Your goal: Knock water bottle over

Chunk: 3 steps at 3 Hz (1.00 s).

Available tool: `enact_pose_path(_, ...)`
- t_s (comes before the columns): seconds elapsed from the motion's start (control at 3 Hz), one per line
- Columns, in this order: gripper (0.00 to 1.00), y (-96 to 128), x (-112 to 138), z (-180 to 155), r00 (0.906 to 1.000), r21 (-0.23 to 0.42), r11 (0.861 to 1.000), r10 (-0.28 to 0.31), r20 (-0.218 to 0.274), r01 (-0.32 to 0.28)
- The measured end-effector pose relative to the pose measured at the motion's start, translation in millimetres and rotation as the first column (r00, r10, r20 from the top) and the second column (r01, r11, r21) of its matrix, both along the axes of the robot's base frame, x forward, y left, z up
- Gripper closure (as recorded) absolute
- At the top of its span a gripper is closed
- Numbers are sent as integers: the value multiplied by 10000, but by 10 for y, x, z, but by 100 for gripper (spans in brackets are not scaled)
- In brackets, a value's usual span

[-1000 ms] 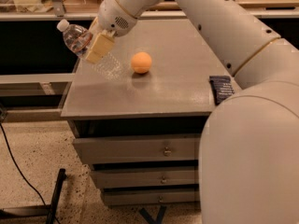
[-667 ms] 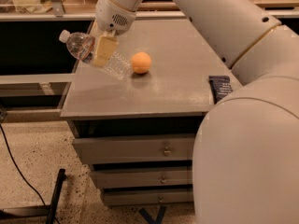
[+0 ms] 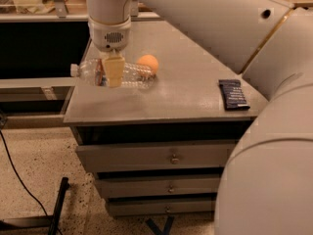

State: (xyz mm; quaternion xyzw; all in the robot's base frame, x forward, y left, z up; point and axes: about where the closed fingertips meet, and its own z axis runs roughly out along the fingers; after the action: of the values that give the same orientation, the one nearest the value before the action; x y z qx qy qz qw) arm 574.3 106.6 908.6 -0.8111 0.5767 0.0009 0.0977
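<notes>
The gripper [image 3: 113, 75] hangs from above over the left edge of the table [image 3: 166, 106], its tan tip crossing in front of the water bottle [image 3: 134, 74]. The bottle lies on its side, directly behind the tip. Its white cap [image 3: 74, 70] points left of the gripper, just past the table edge, and its base points right. The gripper clamps the bottle. An orange ball [image 3: 148, 62] sits just right of the gripper, partly hidden behind the bottle's base end. A dark packet [image 3: 233, 94] lies well apart to the right.
</notes>
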Motion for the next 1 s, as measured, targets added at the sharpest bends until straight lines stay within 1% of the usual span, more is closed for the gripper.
enact_pose_path(0.33, 100, -124, -4, -178, 9976, -1144, 9915, -580, 370, 619)
enact_pose_path(0.67, 82, -155, 9, -316, 9942, -1409, 9844, -1012, 365, 1053)
enact_pose_path(1.0, 58, -142, 18, -481, 9918, -1491, 9805, -1271, 156, 1280)
